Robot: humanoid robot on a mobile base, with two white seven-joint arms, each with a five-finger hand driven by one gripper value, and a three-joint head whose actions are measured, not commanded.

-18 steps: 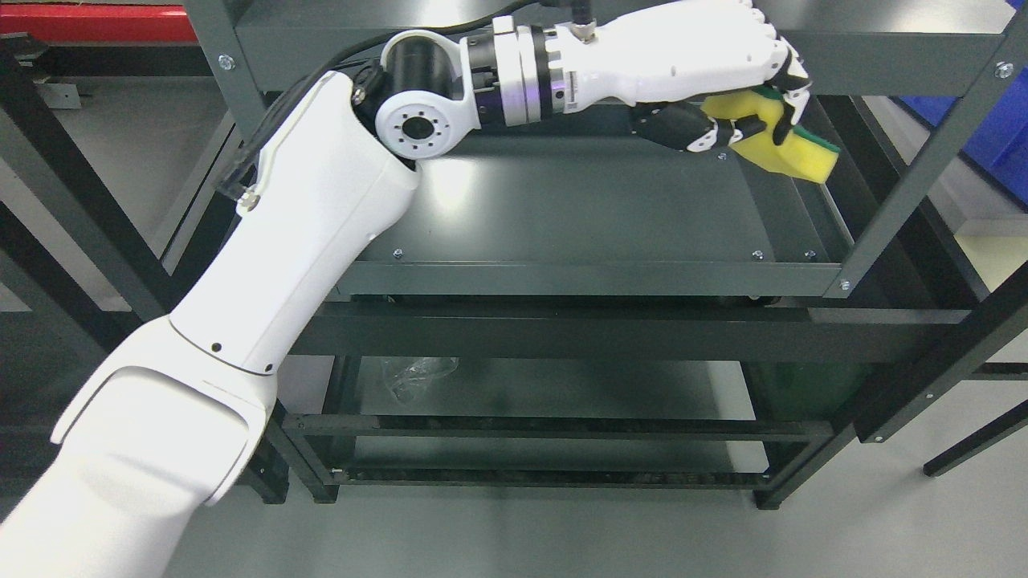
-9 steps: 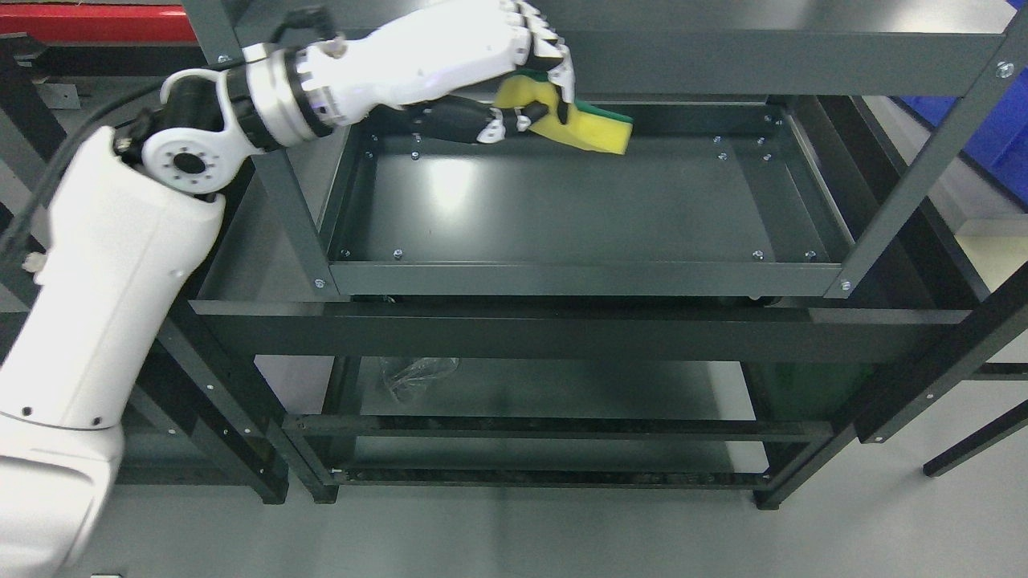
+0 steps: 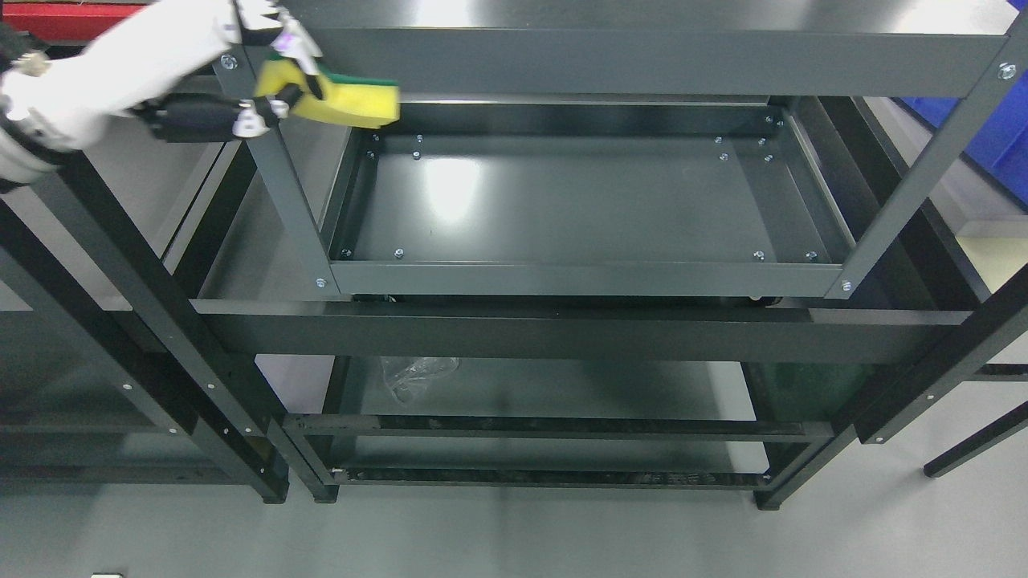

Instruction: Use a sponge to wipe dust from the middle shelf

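Observation:
My left hand (image 3: 269, 76) is at the upper left of the head view, shut on a yellow sponge with a green scouring side (image 3: 341, 98). It holds the sponge in front of the rack's front left post (image 3: 277, 172), above the left edge of the dark grey middle shelf (image 3: 562, 197). The sponge is off the shelf surface. Most of the arm is out of view. The right arm is not in view.
The rack's top shelf (image 3: 626, 56) overhangs the back of the middle shelf. A lower shelf holds a crumpled clear plastic piece (image 3: 418, 373). Black frames stand at the left (image 3: 136, 297) and right (image 3: 948, 361). A blue bin (image 3: 996, 144) sits far right.
My left hand swept the sponge from the right end of the middle shelf across to the far left, to the front left post. The arm has drawn back mostly out of view.

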